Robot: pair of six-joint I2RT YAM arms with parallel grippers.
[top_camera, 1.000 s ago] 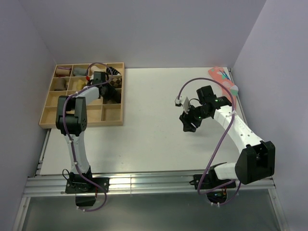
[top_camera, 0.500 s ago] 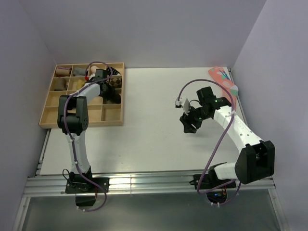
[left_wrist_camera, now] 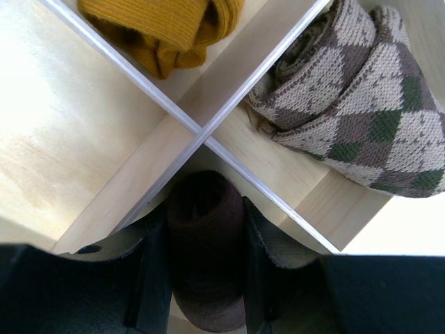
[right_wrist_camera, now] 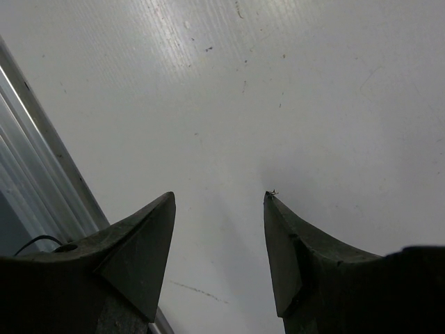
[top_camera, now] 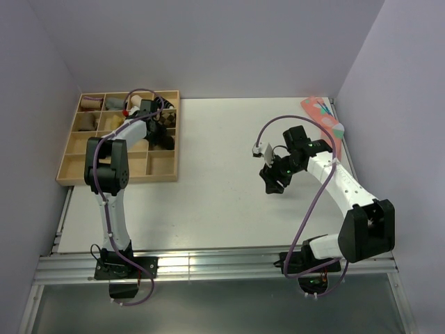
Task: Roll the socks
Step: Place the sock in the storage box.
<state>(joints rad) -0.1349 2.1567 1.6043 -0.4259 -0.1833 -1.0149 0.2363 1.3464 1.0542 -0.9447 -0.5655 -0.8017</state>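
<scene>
The dark brown sock [left_wrist_camera: 205,257] is a rolled bundle held between the fingers of my left gripper [left_wrist_camera: 204,207], which is shut on it. It is down in a compartment beside a crossing of dividers in the wooden tray [left_wrist_camera: 174,142]. In the top view the left gripper [top_camera: 149,115] is over the tray's far right compartments, and the sock is hidden under it. My right gripper [right_wrist_camera: 219,196] is open and empty, pointing down at the bare white table; in the top view it [top_camera: 272,182] is right of centre.
The wooden tray [top_camera: 69,149] at the far left holds small sock bundles: a mustard yellow one [left_wrist_camera: 163,28] and a checked one [left_wrist_camera: 348,104]. A pink sock [top_camera: 323,115] lies at the table's far right edge. The table's metal rail [right_wrist_camera: 35,174] is close to the right gripper.
The left gripper has shifted slightly toward the far side of the tray with the brown sock in it. The right gripper has barely moved.
</scene>
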